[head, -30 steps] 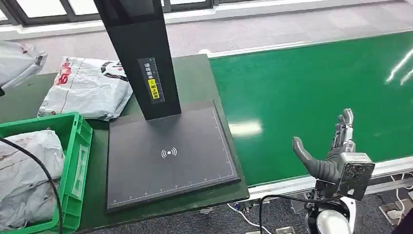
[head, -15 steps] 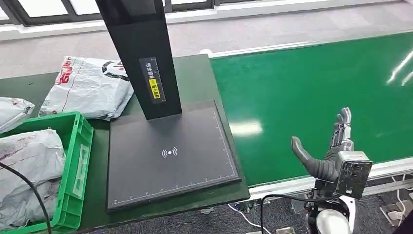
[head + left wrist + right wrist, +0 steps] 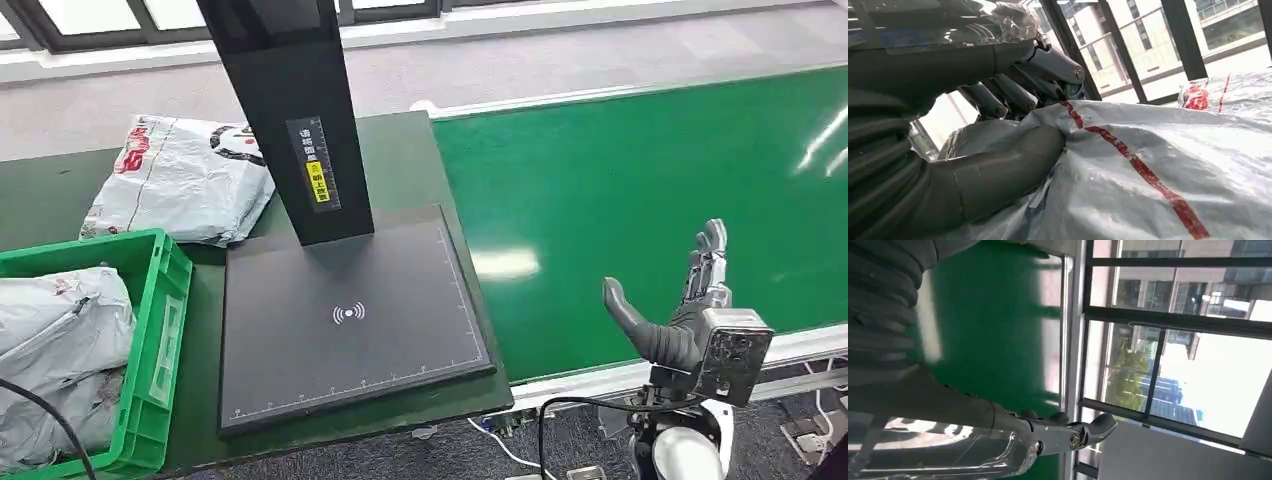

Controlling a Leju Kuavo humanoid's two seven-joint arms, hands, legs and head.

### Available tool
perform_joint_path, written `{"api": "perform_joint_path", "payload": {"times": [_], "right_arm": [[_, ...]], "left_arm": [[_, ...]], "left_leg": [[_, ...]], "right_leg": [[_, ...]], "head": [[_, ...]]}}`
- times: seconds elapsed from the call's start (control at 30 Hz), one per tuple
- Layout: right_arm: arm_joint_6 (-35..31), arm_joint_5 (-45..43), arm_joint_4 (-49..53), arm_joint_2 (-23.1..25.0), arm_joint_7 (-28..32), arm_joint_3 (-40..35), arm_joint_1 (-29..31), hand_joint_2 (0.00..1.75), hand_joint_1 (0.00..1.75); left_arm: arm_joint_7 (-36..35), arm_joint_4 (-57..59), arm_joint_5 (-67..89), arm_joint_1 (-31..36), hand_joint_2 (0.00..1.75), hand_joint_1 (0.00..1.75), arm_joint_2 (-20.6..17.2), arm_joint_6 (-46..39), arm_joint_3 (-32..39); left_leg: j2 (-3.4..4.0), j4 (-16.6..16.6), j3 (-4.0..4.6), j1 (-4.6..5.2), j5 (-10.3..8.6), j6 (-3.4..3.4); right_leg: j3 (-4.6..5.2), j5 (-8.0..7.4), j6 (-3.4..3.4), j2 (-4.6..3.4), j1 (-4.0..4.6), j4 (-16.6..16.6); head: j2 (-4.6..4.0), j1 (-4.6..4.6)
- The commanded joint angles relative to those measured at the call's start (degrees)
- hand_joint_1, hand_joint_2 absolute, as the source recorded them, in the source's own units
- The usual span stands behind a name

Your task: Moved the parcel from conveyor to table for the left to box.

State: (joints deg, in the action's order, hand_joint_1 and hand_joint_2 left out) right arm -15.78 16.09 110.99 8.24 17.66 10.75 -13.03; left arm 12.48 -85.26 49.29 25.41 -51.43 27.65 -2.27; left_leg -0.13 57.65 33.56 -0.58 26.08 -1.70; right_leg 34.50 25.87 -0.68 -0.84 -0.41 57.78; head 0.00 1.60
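Note:
A grey parcel (image 3: 60,340) lies in the green box (image 3: 160,300) at the table's front left. In the left wrist view my left hand (image 3: 998,150) grips a fold of this grey parcel (image 3: 1148,190), which bears a red stripe; the thumb lies on top and the fingers curl behind the fold. My right hand (image 3: 680,310) hovers open at the near edge of the green conveyor (image 3: 620,170), with nothing in it. The right wrist view shows its fingers (image 3: 1063,436) stretched out over the belt.
A second white and grey parcel with red print (image 3: 180,180) lies at the back left of the dark table (image 3: 400,160). A black scanner post (image 3: 300,120) rises from a flat black plate (image 3: 350,320) between the box and the conveyor.
The grey parcel came down from the upper left edge of the head view into the green box. The right hand has hardly moved.

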Motion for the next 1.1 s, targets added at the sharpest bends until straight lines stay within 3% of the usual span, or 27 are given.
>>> {"api": "perform_joint_path", "payload": {"times": [0.03,0.17,0.4,0.43,1.1], "right_arm": [[-0.57,-0.59,-3.63,-2.28,-0.2,-1.05,1.41,1.75,0.0],[-0.45,-0.69,-2.96,-2.0,-0.34,-0.69,0.95,1.75,0.0],[-0.32,-0.47,-3.12,-1.71,-0.08,-0.35,1.38,1.75,0.0],[-0.34,-0.46,-3.16,-1.76,-0.08,-0.33,1.42,1.75,0.0],[-1.0,-1.16,-3.54,-3.0,0.14,-0.88,1.32,1.75,0.0]], "left_arm": [[1.9,-4.81,-8.55,-7.98,1.75,1.75,1.45,3.55,4.63],[1.93,-11.09,-13.96,-13.59,1.75,1.75,1.87,5.21,6.07],[0.97,-11.02,-15.16,-10.22,1.75,1.75,3.35,6.2,2.65],[1.0,-10.91,-15.21,-10.09,1.75,0.0,3.37,6.2,2.52],[1.17,-10.43,-16.06,-7.9,1.75,0.0,4.01,5.46,1.24]], "left_leg": [[0.05,-0.09,-0.14,-0.01,0.0,0.04],[0.22,-0.21,-0.29,0.04,0.02,0.06],[-0.14,-0.19,-0.22,0.01,0.01,0.12],[-0.08,-0.14,-0.18,0.02,0.03,0.11],[-0.12,-0.21,-0.29,-0.01,0.02,0.13]], "right_leg": [[-0.14,-0.02,0.03,-0.01,0.02,-0.11],[-0.23,-0.03,0.05,-0.12,-0.03,-0.2],[-0.28,0.05,0.05,0.24,0.01,-0.2],[-0.22,0.05,0.04,0.17,-0.01,-0.15],[-0.34,0.03,0.04,0.22,0.03,-0.25]], "head": [[0.0,0.0],[0.0,0.0],[0.0,0.0],[0.0,0.0],[0.0,0.0]]}}
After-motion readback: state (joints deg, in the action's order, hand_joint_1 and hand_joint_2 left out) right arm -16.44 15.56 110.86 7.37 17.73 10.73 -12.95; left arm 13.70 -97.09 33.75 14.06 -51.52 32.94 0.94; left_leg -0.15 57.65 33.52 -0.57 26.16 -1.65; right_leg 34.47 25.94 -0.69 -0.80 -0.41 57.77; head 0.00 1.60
